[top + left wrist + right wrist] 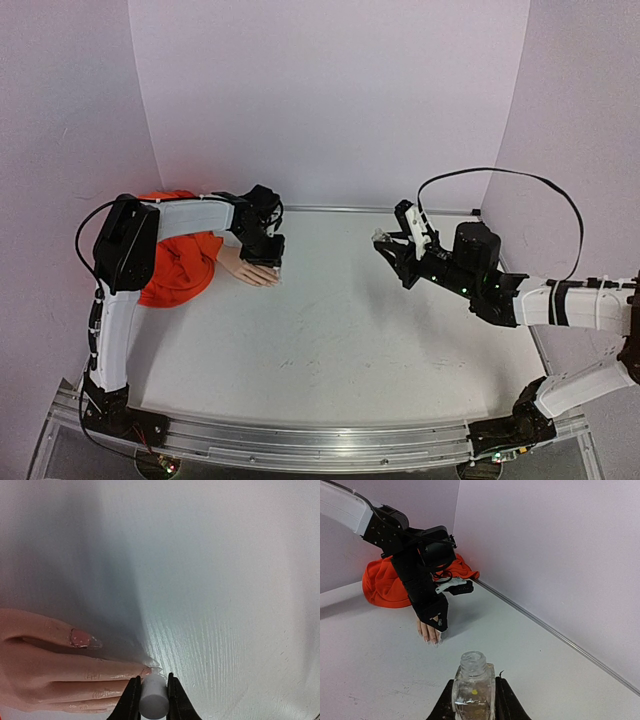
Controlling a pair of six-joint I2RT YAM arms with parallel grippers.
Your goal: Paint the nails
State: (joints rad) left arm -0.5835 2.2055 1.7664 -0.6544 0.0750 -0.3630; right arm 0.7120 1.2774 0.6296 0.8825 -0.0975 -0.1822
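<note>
Nails (82, 639): tiny, likely hard and slick, lying on the mannequin hand (252, 270) at left of the table (350, 340), wanting only brush-tip touches; left gripper (152, 681) pinching white cap (152, 702), right gripper (472, 700) clamping bottle (472, 677).

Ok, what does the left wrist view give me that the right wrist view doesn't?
Only left wrist: close up, the nails, one glossy pink, and a white cylinder pinched in the left gripper right by a fingertip. Only right wrist: the open clear bottle clamped in the right gripper, the orange sleeve, and the left arm above the mannequin hand. Both: that hand on the white table.
</note>
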